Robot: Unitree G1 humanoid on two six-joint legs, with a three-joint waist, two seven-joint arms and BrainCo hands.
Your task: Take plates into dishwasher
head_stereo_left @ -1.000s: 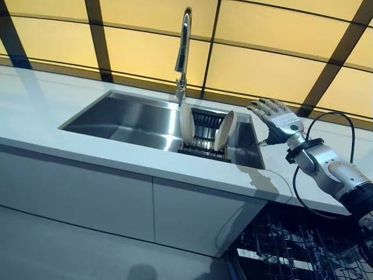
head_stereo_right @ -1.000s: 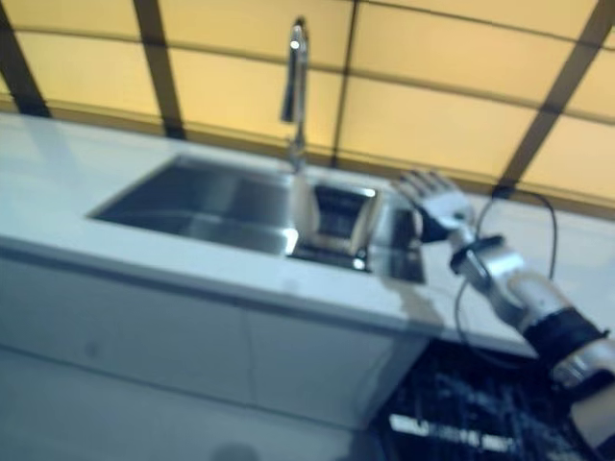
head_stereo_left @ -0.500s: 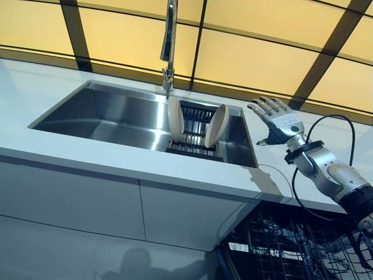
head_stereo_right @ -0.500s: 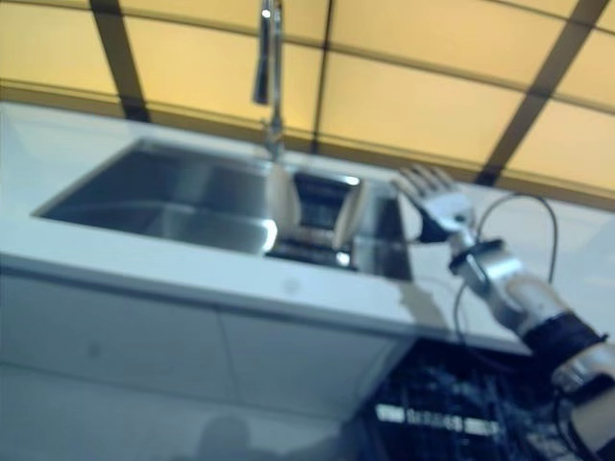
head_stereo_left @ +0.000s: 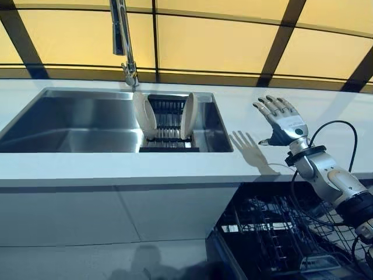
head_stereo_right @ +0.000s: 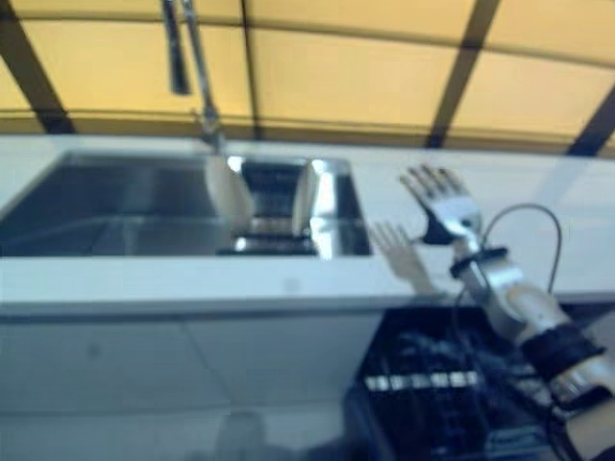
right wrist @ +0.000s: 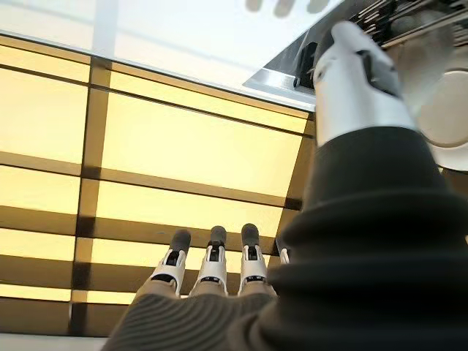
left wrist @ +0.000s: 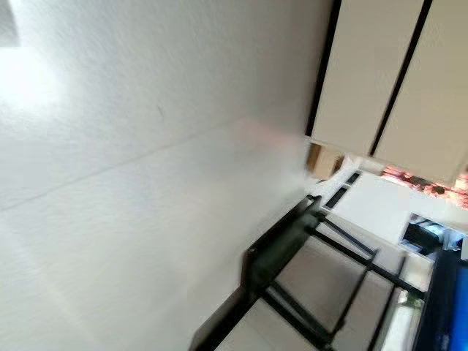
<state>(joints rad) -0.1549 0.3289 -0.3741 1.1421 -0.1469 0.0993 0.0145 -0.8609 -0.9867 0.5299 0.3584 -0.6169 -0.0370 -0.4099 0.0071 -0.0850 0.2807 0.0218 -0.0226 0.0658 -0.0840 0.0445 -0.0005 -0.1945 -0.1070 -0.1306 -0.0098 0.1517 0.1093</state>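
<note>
Our right hand [head_stereo_left: 284,121] hangs over the white counter [head_stereo_left: 87,166] with fingers spread, holding nothing, and bare counter lies between it and the sink [head_stereo_left: 70,125]. We see two plates [head_stereo_left: 144,115] standing on edge in a dark rack [head_stereo_left: 168,125] at the sink's right end, with an open gap between them. The faucet [head_stereo_left: 122,41] rises just behind the left plate and crowds any reach from above there. The sink's right wall [head_stereo_left: 214,119] stands between the hand and the nearer plate [head_stereo_left: 187,115]. Below the counter edge, the open dishwasher rack [head_stereo_left: 274,230] lies under our right arm, its upright wire prongs filling the basket.
</note>
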